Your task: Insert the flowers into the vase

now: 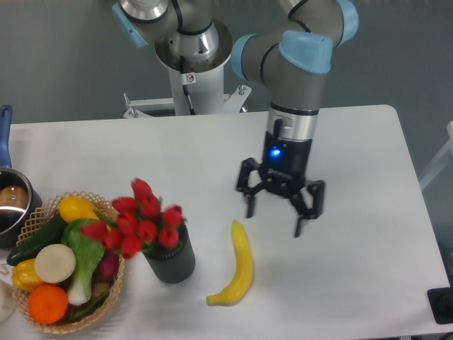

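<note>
The red tulips (138, 219) stand in the dark grey ribbed vase (170, 260), their buds leaning left over the basket's rim. The stems are hidden inside the vase. My gripper (274, 218) hangs over the table to the right of the vase, well apart from it. Its two fingers are spread wide and nothing is between them.
A yellow banana (236, 266) lies between the vase and my gripper. A wicker basket (106, 301) with vegetables and fruit, including a bok choy (81, 263), stands at the front left. A blue-handled steel pot (8, 202) sits at the left edge.
</note>
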Available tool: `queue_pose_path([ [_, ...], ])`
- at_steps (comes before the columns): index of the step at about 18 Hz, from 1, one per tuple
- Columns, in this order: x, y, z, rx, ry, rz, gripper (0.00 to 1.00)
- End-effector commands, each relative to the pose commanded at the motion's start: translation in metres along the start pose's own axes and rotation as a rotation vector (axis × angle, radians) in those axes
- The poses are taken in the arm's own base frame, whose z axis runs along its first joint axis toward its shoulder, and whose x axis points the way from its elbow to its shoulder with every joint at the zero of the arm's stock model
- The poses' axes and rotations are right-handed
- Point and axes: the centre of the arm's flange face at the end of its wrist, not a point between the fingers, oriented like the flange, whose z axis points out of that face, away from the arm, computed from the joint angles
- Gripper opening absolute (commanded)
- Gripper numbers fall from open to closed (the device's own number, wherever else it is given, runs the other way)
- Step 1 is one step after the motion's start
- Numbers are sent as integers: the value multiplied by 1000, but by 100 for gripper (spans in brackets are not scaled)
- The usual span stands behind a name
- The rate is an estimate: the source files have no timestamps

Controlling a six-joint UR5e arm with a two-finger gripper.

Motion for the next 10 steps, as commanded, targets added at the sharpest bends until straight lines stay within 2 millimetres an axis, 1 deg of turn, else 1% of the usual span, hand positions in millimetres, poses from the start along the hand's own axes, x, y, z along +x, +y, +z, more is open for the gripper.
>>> queue_pose_path([
  [2,-9,21,3,-84,-29,-21,100],
  [5,-22,44,6,-121,-42,-56,100],
  [6,-28,55,6,-130,-45,-74,100],
  [8,-37,77,16,-155,-30,-108,100],
  [10,-44,103,17,-178,-24,-128,100],
])
